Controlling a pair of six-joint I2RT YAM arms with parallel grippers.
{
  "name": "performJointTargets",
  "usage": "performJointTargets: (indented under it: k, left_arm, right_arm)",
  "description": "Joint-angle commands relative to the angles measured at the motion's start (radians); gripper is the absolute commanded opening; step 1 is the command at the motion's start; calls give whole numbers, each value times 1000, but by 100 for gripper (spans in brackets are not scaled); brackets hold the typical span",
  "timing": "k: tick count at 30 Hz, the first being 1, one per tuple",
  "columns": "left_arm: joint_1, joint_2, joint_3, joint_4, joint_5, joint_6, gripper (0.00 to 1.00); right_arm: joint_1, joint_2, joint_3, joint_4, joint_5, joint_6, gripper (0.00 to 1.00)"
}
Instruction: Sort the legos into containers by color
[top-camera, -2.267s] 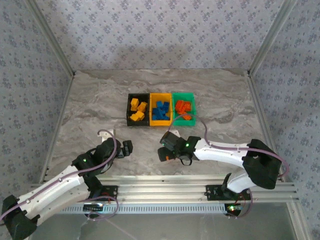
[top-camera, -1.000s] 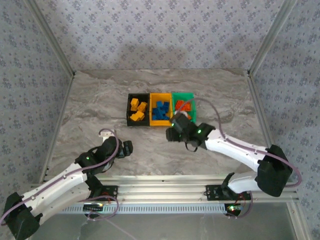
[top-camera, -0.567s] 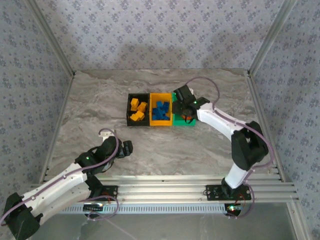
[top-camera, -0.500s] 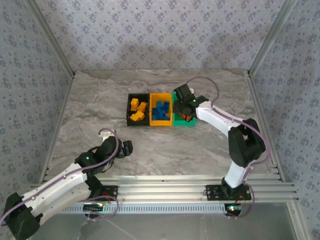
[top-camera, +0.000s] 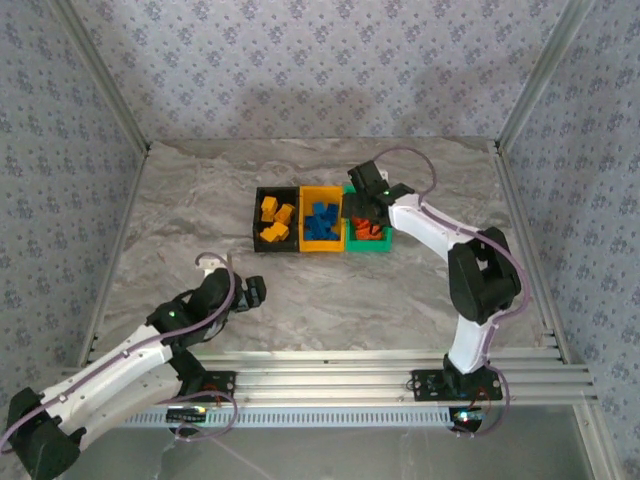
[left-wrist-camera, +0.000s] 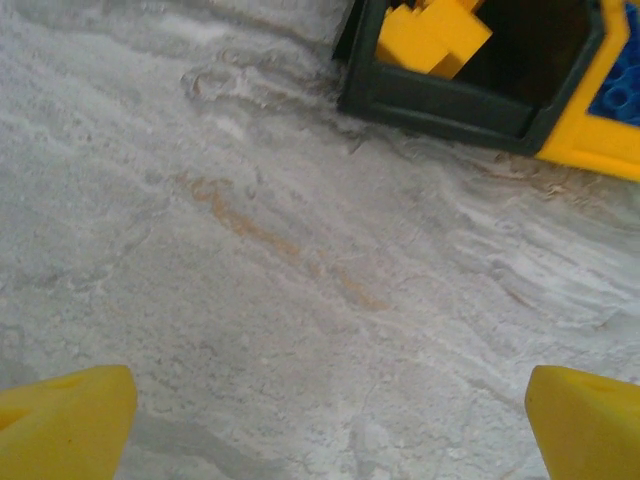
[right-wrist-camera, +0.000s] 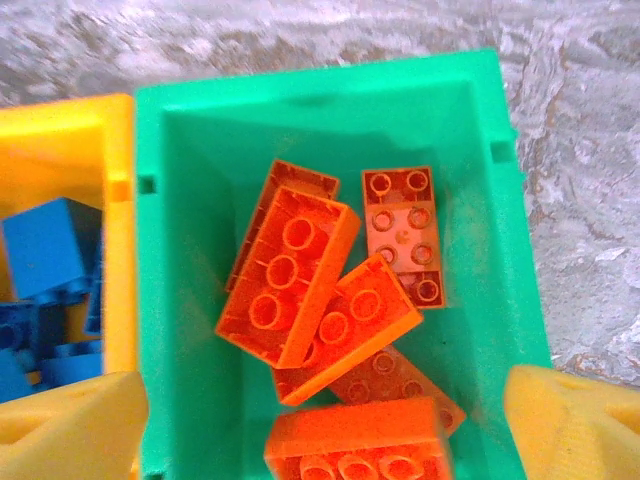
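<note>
Three containers stand side by side mid-table: a black bin (top-camera: 257, 225) with yellow-orange legos (top-camera: 275, 220), a yellow-orange bin (top-camera: 322, 248) with blue legos (top-camera: 322, 222), and a green bin (top-camera: 370, 248) with red-orange legos (top-camera: 370, 232). My right gripper (top-camera: 365, 200) hangs over the green bin (right-wrist-camera: 160, 300), open, its yellow fingertips (right-wrist-camera: 575, 420) wide apart above several loose red-orange bricks (right-wrist-camera: 290, 280). My left gripper (top-camera: 255, 293) is open low over bare table, in front of the black bin (left-wrist-camera: 440, 105), nothing between its fingers (left-wrist-camera: 60, 420).
The marble tabletop (top-camera: 200, 220) is walled by patterned panels at the back and sides. An aluminium rail (top-camera: 330, 375) runs along the near edge by the arm bases. Blue bricks (right-wrist-camera: 45, 250) show in the neighbouring yellow-orange bin (right-wrist-camera: 90, 140).
My right arm swung from the table in front of the bins to above the green bin, and its jaws have spread wide. The left arm has stayed put.
</note>
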Motion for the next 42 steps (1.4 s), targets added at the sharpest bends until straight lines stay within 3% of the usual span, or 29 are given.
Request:
performJointTargets:
  k: [1,6,12,15,20,24,28,33,39,42]
  left_arm:
    - [5,-7,72,-21,-40,49,100]
    - [5,45,154,-5,-187,99,100]
    - [28,167,215,201,-384,333,100]
    - [145,276,221,375,-469,478,100]
    - [404,483,229,552,-456,514,100]
    - [509,663,232,702,-490,621,100]
    - [560,757,202,827,-425,695,100]
    - [597,769,106,1009,-316,768,100]
    - [606,820,22,1210,-86,866,100]
    - [616,825,30,1188,-60,853,100]
  right_arm:
    - [17,-167,-59,63,37,-6,94]
    - [23,-397,-276,207,60,14,98]
    - [33,-582,-460,317,123,-14,100]
    - [36,-641,-540,356,154,13,100]
    - [34,-706,-629,369,234,86,100]
    - [2,-715,-636,327,191,58,100]
    - [-46,-740,-679,350,161,28,100]
    - [-96,-820,-779,458,151,15,100]
    - [-141,-916,-909,685,82,-109,100]
    - [-159,-947,-922,709,53,-190,100]
